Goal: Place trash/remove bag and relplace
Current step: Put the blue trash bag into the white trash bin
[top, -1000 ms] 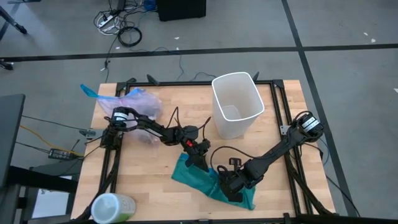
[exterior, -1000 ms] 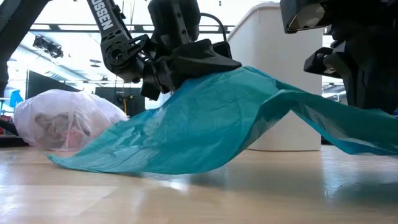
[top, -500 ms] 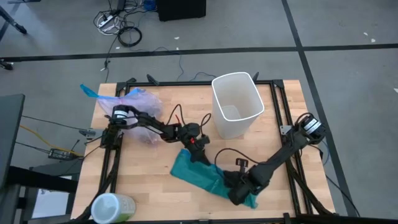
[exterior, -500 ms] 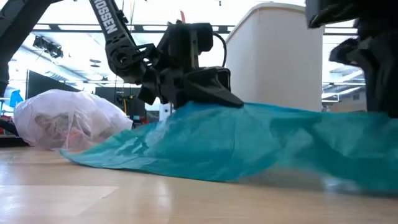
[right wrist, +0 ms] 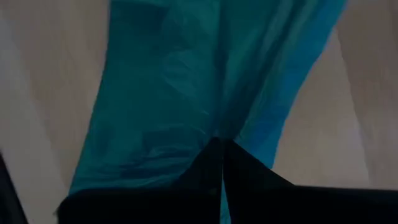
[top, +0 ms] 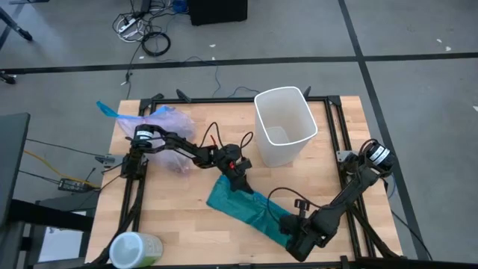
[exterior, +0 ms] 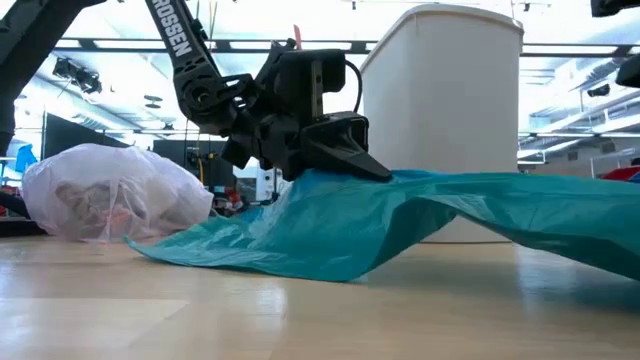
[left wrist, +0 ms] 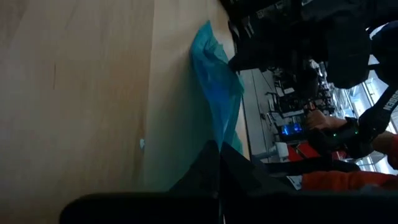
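Both grippers are clamped on the teal bag [top: 243, 205], the left gripper [top: 237, 179] mid-bench, the right gripper [top: 293, 237] near the front edge, stretching the replacement liner; the filled pink bag [top: 160, 123] sits at the back-left corner, and next the liner needs opening over the white bin [top: 284, 127].

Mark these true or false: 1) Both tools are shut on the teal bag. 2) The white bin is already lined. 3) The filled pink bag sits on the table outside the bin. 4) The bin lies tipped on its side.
1) True: the left tool and right tool each pinch the teal bag.
2) False: the white bin has no liner.
3) True: the pink bag rests by the table's far left corner.
4) False: it stands upright.
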{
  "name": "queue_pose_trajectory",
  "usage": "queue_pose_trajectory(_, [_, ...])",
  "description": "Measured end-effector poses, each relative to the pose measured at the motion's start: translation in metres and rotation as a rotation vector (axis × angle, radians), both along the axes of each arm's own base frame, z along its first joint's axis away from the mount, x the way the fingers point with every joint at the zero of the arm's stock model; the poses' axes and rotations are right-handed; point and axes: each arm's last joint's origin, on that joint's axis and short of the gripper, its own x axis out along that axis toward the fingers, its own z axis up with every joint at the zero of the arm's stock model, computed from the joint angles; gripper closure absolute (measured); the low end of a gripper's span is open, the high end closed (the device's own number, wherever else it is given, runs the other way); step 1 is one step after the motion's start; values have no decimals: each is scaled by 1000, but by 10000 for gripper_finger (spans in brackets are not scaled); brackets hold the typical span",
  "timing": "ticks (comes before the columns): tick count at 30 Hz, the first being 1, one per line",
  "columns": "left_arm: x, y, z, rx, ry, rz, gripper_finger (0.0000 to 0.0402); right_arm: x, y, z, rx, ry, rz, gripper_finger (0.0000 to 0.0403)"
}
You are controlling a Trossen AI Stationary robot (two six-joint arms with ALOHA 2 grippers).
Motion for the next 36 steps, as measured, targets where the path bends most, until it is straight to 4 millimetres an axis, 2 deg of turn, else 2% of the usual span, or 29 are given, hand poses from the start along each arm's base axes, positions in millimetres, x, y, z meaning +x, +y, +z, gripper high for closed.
queue_pose_trajectory(6, [-2,3,-3,21,33,-6,400,-4,12,2,63,-52,-4,353])
queue_pose_trajectory(11, [-3,10,-4,17,46,11,400,-18,26,2,147,20,35,311])
queue_pose_trajectory(15, [-3,17,-4,18,37,25,400,-36,38,1,161,35,38,307])
queue_pose_trajectory(18, [-3,17,-3,51,-18,-7,400,-43,41,2,91,-78,-46,308])
queue_pose_trajectory(23, [-2,16,-2,69,-53,-23,401,-38,28,5,-37,-363,-309,302])
queue_pose_trajectory(26, [-3,12,-1,92,-56,-52,401,-31,17,11,-103,-498,-394,297])
queue_pose_trajectory(36, [-24,-1,27,423,14,-68,401,-6,-13,10,-242,-400,-374,298])
